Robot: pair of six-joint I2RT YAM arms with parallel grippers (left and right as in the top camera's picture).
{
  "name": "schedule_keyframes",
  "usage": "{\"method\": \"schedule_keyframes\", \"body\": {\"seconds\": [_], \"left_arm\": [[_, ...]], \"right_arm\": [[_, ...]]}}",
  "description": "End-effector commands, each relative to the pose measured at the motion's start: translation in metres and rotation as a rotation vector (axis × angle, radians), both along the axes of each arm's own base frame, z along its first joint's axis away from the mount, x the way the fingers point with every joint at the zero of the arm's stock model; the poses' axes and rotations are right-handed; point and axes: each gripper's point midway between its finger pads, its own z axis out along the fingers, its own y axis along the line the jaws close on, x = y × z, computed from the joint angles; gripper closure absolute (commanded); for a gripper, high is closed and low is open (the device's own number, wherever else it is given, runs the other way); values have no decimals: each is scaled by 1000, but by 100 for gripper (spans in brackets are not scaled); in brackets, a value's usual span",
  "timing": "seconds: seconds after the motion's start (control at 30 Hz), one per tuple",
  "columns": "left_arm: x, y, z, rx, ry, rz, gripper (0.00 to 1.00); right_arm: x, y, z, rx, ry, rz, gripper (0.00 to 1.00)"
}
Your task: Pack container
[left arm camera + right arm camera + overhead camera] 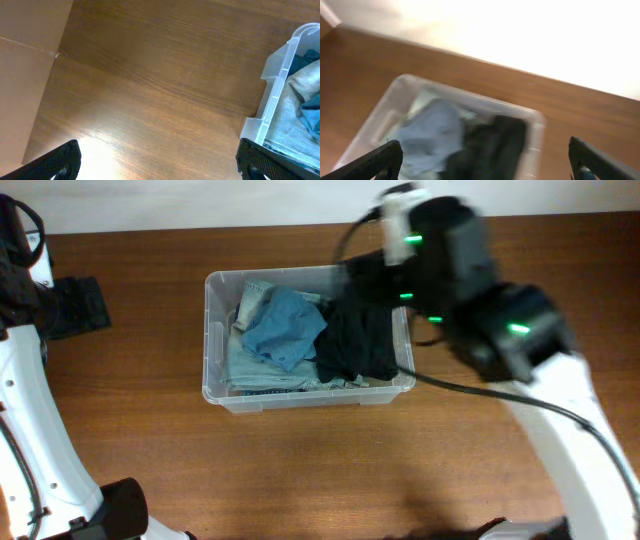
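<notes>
In the middle of the surface (300, 480), seen from overhead, sits the container (210, 330). It's already holding a blue cloth (285, 330), a black cloth (355, 340) and a pale cloth (245, 365) underneath. My worry is the black cloth: it's heaped against the right wall and looks about level with the rim, so a sloppy push could flop it over the edge. The right arm (470, 280) is blurred and hangs over that same right rim, wrist bent down toward the container. A low pass there could clip the rim and shove the whole thing. The left tool (85, 305) is parked well off to the left.

Left wrist view: that tool is spread wide with nothing in it. There's bare wood below, and the container's corner just pokes in at the right edge.

Right wrist view is pretty blurry, but the right tool (484, 147) is also gaping and empty, looking down at an angle onto the cloths.
</notes>
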Motion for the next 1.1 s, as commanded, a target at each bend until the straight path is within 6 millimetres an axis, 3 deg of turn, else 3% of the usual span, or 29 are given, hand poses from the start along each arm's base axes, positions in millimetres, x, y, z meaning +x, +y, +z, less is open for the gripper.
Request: {"method": "schedule_keyframes", "body": {"seconds": [0.0,0.13,0.3,0.43,0.53,0.6,0.67,0.83,0.93,1.07], "left_arm": [[-4,2,7,18,-13,-1,1],[-4,2,7,19,-13,-1,1],[-4,2,7,18,-13,-1,1],[-4,2,7,18,-13,-1,0],[-4,2,7,18,-13,-1,1],[-4,2,7,18,-13,-1,1],[-4,2,7,18,-13,-1,1],[-4,2,7,18,-13,-1,0],[-4,2,7,18,-13,-1,1],[-4,2,7,18,-13,-1,1]], "right_arm": [[-26,-53,41,-20,-97,-100,2],[-65,-102,54,-90,-113,-192,2],[-112,-153,55,-73,-100,-316,1],[-140,-184,35,6,-110,-398,1],[-150,-205,-3,31,-124,-479,1],[-154,-216,-51,25,-112,-529,2],[-157,-215,-98,31,-133,-526,1],[-161,-204,-171,61,-172,-471,2],[-167,-199,-208,71,-199,-453,2],[-173,-197,-231,72,-235,-448,1]]}}
